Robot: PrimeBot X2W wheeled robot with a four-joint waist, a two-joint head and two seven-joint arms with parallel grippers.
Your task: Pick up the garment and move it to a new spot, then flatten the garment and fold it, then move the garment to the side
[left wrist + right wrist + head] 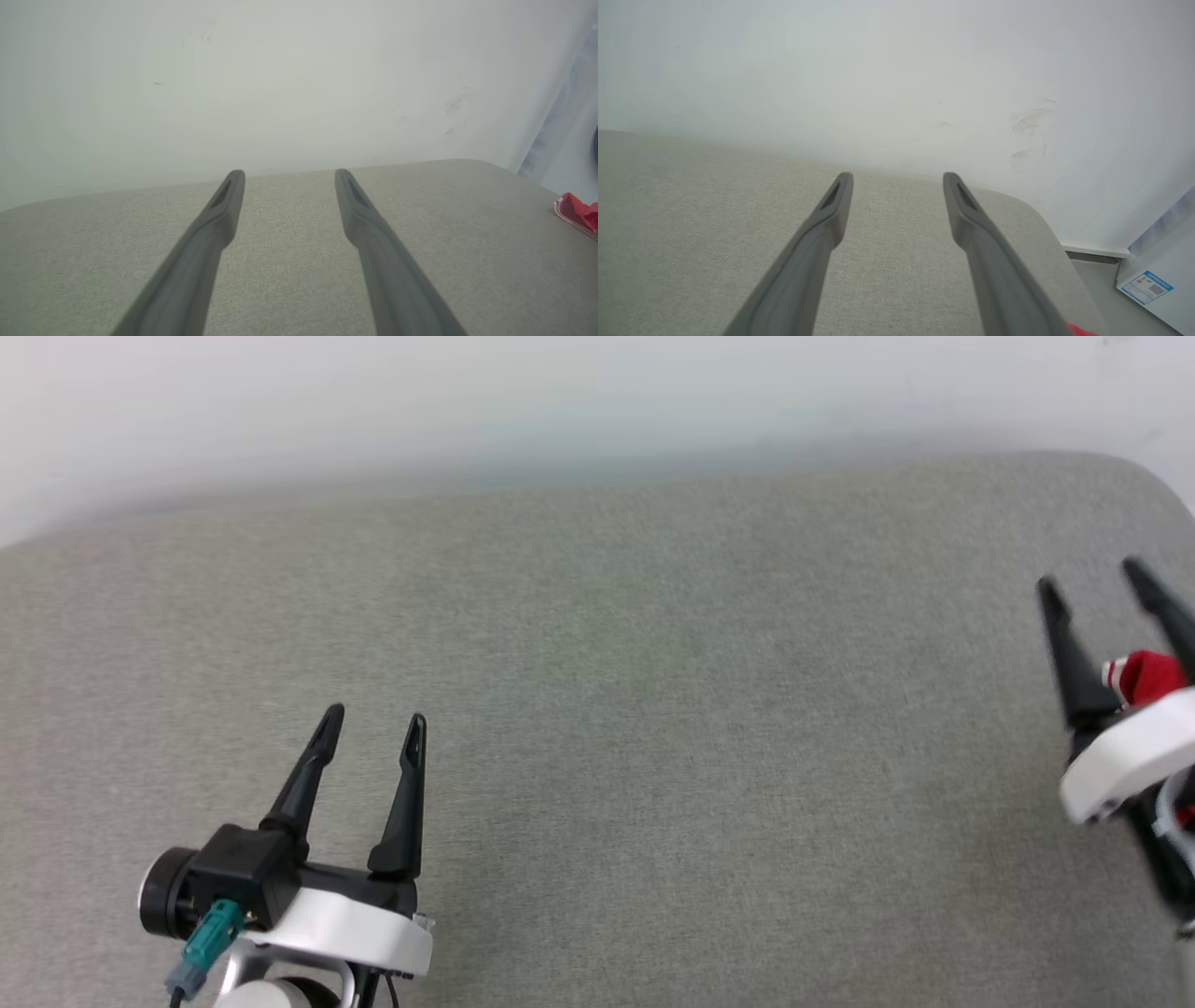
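Head view puts the left gripper [375, 717] nearest to us, low on the left over the grey cushion [653, 709]. Its two dark fingers are spread wide and hold nothing. In the left wrist view we see the same gap [286, 173], with bare fabric behind it.

Further up on the right edge stands the right gripper [1090, 575], fingers also well apart. In its own wrist view [897, 176] we find nothing between them.

The garment [1144, 674] shows as a small red bunch with a bit of white, seen between that gripper's fingers near their base. From the left wrist we see it [579, 213] lying at the cushion's right edge, red with striped trim. A red sliver [1080, 330] sits just beside the right finger. So little shows that we cannot tell its long axis or which way it points.

Beyond the cushion rises a pale wall [560, 401].
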